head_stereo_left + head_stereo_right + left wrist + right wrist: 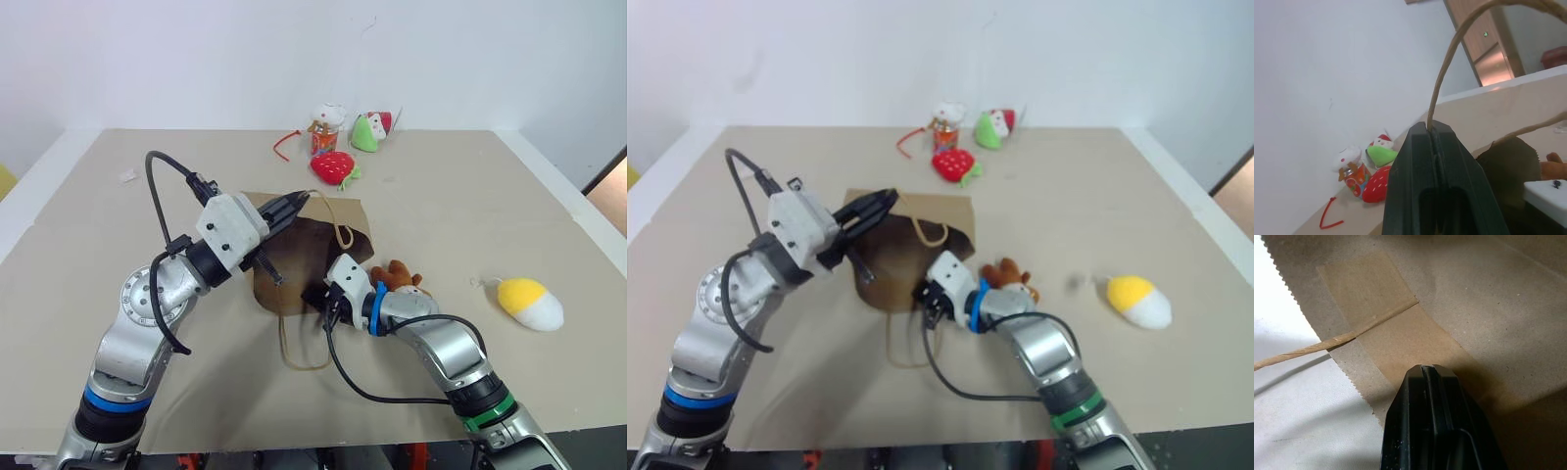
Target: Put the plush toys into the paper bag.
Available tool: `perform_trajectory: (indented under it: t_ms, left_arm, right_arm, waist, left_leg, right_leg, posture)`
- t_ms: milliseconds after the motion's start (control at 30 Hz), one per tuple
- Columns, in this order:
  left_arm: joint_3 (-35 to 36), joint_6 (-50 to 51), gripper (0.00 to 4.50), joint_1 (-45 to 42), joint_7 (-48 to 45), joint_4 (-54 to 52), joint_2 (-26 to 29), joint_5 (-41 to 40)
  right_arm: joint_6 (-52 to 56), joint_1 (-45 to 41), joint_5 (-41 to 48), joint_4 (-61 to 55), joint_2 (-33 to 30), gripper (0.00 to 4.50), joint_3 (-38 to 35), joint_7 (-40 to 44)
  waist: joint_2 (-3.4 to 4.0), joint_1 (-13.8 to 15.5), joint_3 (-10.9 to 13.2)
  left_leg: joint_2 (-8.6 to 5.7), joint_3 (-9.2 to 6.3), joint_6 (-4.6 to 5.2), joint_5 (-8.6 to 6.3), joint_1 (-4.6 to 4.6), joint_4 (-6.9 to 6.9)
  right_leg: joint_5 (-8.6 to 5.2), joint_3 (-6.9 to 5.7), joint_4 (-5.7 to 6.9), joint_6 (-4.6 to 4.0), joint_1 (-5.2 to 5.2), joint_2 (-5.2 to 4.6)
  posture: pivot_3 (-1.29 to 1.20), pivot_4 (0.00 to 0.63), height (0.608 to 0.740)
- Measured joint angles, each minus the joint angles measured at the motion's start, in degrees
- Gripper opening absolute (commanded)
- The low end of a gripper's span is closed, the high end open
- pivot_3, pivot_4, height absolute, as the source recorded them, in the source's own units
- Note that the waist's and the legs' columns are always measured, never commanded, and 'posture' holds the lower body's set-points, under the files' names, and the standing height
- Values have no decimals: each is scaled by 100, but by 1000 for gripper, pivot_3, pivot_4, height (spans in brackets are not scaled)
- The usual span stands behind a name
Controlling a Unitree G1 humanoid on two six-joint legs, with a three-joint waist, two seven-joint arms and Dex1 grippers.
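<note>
- Left eye view: paper bag (312,257), brown kraft, lies on the beige bench (118,225) near its middle, mouth raised and dark inside. Left hand (297,203) sits above the bag's upper edge, fingers pressed together on a cord handle (342,233). Right hand (320,298) rests at the bag's near edge, fingers pressed together. A second cord handle (294,345) loops on the bench on the bag's near side.
- Left eye view, toys: brown monkey (400,278) lies just beside the bag, on its right, touching the right hand's wrist. Yellow-and-white plush (530,302) lies well to the right of the bag, apart from everything else. Beyond the bag, at its far side: red strawberry plush (334,166), white-topped toy (326,126), green-and-red toy (370,130), red cord (285,144).
- Right eye view: same layout as above.
- Left wrist view: the left hand's fingers (1415,171) are shut on the cord handle, which rises from between their tips; the bag's serrated edge (1513,161) shows beside them.
- Right wrist view: the right hand's fingers (1410,416) are closed, their tips on the bag's paper next to its zigzag rim (1352,382); whether they pinch the paper cannot be told.
</note>
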Motion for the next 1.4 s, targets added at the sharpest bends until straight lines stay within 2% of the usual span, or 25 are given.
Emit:
perform_trajectory:
  t_ms: [300, 467, 633, 967, 1333, 1367, 1400]
  left_arm:
    - [-14, -112, 0, -2, 23, -31, -36, 75]
    - [384, 333, 0, -8, 672, 4, -362, 102]
    - [553, 651, 0, -148, 908, 63, -513, -17]
    - [520, 638, 0, -297, 909, 46, -525, -62]
    - [142, 403, 0, -397, 527, -130, -343, 5]
    - [199, 420, 0, -258, 618, -46, -329, 84]
    - [217, 417, 0, -195, 642, 27, -308, 156]
  right_arm:
    - [-50, -9, -55, 16, 18, 72, 10, 50]
    - [-70, -32, -116, 55, 72, 72, 15, 53]
    - [-94, -33, -131, 57, 75, 72, 23, 77]
    - [-173, -35, -216, 68, 75, 72, 35, 152]
    - [-225, -70, -236, 152, 124, 72, 34, 170]
    - [-273, -86, -222, 178, 152, 700, 12, 178]
    - [-242, -89, -184, 177, 152, 998, -22, 187]
  waist:
    - [0, -3, 0]
    - [-1, -6, 1]
    - [-2, -7, 1]
    - [-2, -9, 1]
    - [-2, -10, 2]
    - [-2, -10, 2]
    - [-1, -9, 3]
  left_leg:
    - [3, 0, 0, 0, 0, -3]
    - [7, -2, 0, 0, 0, -3]
    - [9, -2, 0, 0, 0, -3]
    - [12, -2, -1, -1, -1, -11]
    - [22, 0, -2, -1, -3, -12]
    - [27, 1, -2, -1, -2, -12]
    - [35, 3, -2, -1, -5, -12]
  right_leg:
    - [0, 0, 0, 0, -4, 1]
    - [0, -2, 0, 0, -5, 5]
    - [0, -1, -1, 0, -6, 10]
    - [1, 0, -1, -1, -11, 15]
    - [-2, 1, -5, -6, -15, 12]
    - [-3, 1, -6, -8, -16, 13]
    - [-4, -1, -6, -11, -20, 21]
  posture:
    - [0, 150, 740]
    - [0, 150, 740]
    - [0, 150, 740]
    - [0, 150, 740]
    - [0, 150, 740]
    - [0, 150, 740]
    - [0, 150, 740]
